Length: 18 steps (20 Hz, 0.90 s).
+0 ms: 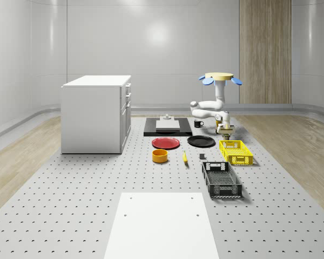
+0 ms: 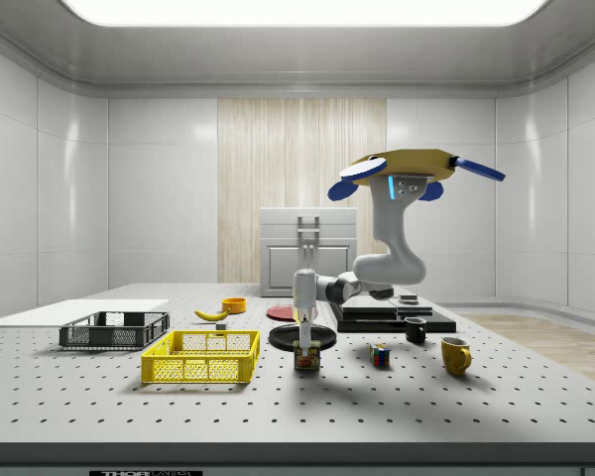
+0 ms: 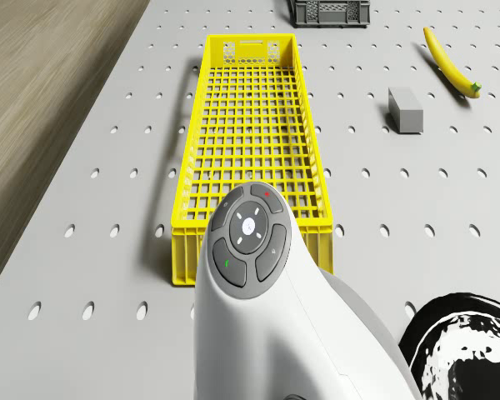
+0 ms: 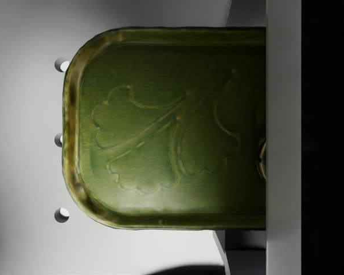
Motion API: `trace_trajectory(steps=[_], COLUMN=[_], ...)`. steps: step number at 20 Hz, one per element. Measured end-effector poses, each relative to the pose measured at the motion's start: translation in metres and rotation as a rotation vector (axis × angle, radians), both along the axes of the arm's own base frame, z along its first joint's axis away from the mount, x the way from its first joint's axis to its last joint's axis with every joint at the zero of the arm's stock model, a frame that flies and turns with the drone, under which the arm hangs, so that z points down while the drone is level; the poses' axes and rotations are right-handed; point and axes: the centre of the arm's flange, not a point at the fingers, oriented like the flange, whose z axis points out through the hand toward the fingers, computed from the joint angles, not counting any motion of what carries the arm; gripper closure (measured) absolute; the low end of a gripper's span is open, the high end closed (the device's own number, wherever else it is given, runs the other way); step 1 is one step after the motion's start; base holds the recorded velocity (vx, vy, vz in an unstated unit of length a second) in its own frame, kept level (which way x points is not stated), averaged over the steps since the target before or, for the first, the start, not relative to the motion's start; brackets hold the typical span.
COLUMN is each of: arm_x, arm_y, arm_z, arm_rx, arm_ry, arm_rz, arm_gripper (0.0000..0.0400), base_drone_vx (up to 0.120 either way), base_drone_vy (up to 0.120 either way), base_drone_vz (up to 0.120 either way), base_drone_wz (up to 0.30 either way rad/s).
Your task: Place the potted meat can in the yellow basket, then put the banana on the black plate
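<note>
A grey perforated table point(image 2: 496, 407) in a pale-walled room. The drone point(image 2: 409, 169) hovers above it; its gripper point(image 2: 305, 349) reaches down around the potted meat can point(image 2: 306, 360), grip tightness unclear. Yellow basket point(image 2: 200, 358) just beside, black plate point(image 2: 305, 337) behind

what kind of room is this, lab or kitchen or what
Most likely a simulated robotics test lab, not a kitchen: a perforated bench like an optical table, bare glossy walls, and a drone hovering over scattered test props such as the yellow basket and banana.
</note>
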Motion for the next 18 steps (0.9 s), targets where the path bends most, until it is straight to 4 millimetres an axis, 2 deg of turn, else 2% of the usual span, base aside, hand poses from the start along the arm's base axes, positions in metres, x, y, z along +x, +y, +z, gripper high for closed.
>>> trace_trajectory(steps=[6,14,18], arm_x=[0.0,0.0,0.0], arm_y=[0.0,0.0,0.0], arm_z=[-0.004,-0.024,-0.028], arm_rx=[-0.001,-0.004,-0.004], arm_ry=[0.001,0.001,0.001], arm_rz=[-0.005,-0.003,-0.002], arm_gripper=[0.0114,0.0114,0.0114], base_drone_vx=[0.0,0.0,0.1], base_drone_vy=[0.0,0.0,0.0], base_drone_vz=[0.0,0.115,0.11], base_drone_wz=[0.0,0.0,0.0])
